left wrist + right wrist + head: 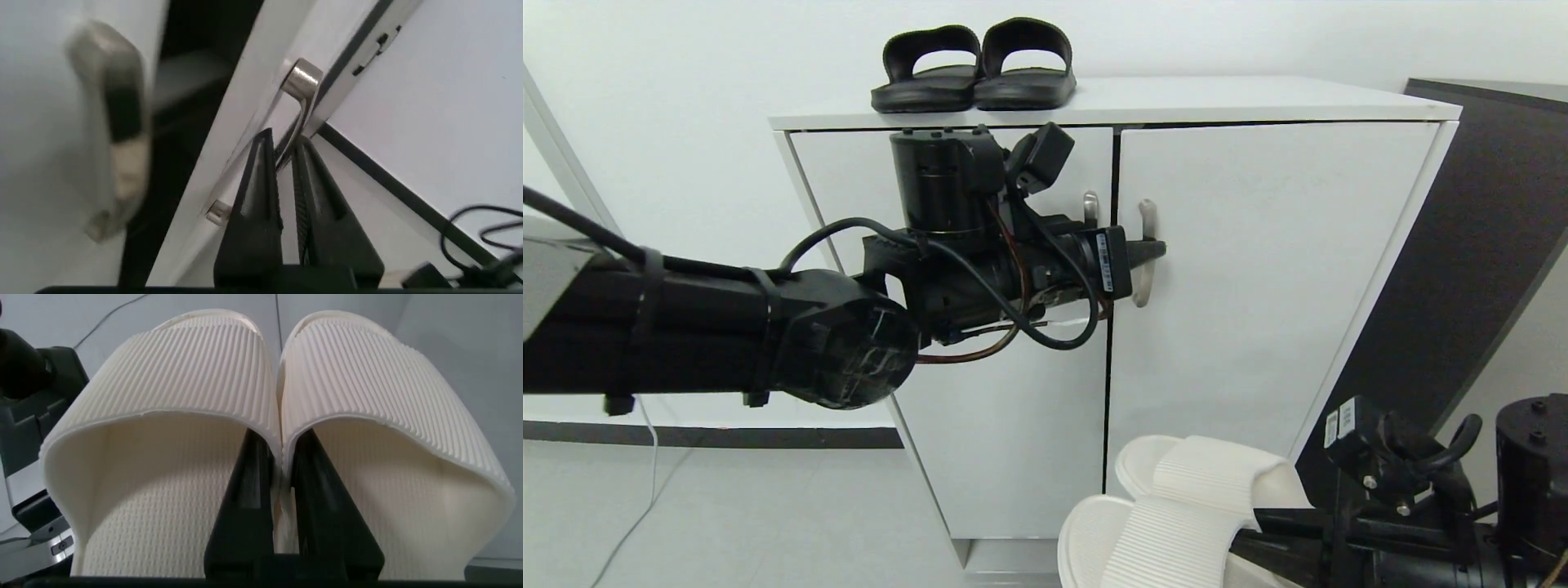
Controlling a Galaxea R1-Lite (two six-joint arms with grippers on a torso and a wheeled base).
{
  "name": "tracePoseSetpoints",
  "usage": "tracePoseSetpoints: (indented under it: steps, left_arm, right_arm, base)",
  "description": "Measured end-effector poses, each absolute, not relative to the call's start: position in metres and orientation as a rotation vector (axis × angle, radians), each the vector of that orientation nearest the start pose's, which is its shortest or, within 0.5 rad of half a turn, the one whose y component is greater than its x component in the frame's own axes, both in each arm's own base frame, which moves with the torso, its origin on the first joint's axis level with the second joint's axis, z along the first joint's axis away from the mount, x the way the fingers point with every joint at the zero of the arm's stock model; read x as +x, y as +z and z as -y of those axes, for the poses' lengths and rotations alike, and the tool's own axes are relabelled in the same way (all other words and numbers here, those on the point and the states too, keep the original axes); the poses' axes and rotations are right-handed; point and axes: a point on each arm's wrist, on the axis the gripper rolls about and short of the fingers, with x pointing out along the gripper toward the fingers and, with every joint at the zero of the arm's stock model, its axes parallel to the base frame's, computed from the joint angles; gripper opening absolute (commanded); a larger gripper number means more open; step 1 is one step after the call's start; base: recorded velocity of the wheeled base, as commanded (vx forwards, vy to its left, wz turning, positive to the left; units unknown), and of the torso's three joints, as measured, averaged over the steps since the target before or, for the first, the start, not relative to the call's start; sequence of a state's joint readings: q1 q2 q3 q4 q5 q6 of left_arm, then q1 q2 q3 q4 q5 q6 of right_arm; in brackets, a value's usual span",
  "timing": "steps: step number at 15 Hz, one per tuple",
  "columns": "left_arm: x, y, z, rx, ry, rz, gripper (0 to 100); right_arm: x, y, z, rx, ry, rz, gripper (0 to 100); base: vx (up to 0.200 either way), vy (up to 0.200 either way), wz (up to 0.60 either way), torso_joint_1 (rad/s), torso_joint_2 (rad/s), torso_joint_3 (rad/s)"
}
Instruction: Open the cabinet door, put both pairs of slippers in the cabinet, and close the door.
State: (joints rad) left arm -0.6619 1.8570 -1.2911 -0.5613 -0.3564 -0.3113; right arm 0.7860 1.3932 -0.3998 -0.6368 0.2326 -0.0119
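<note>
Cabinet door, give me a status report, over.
Left gripper shut on right door handle. Right gripper shut on white slippers. Black slippers atop cabinet.

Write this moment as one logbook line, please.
left gripper: shut on handle | right gripper: shut on white slippers | black slippers: on cabinet top | right door: already ajar

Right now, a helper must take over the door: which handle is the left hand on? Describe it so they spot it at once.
Find the white cabinet with black slippers on top. At its middle sit two metal handles side by side; yours is the right handle. Unlike the left handle, it is pinched by the left hand.
</note>
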Motion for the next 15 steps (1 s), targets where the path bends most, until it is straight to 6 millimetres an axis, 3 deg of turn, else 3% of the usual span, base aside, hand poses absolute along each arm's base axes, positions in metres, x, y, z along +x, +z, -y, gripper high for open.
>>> tracePoseSetpoints:
  steps: [6, 10, 13, 15]
  left_arm:
    - [0.251, 0.258, 0.227, -0.265, -1.054, -0.189, 0]
    - [0.218, 0.262, 0.206, -0.249, -1.071, -0.182, 0]
    - [0.219, 0.268, 0.191, -0.259, -1.039, -0.158, 0]
    - [0.230, 0.271, 0.193, -0.265, -1.023, -0.146, 0]
  right_arm:
    - [0.127, 0.154, -0.138, -0.099, 1.132, -0.349, 0]
    - [0.123, 0.152, -0.137, -0.142, 1.155, -0.327, 0]
    - [0.120, 0.150, -0.137, -0.148, 1.165, -0.329, 0]
    - [0.120, 0.150, -0.137, -0.149, 1.166, -0.330, 0]
  base:
    - [0.000, 0.000, 0.00, 0.000, 0.00, 0.000]
    - [0.000, 0.000, 0.00, 0.000, 0.00, 0.000]
    - [0.000, 0.000, 0.00, 0.000, 0.00, 0.000]
    - [0.000, 0.000, 0.00, 0.000, 0.00, 0.000]
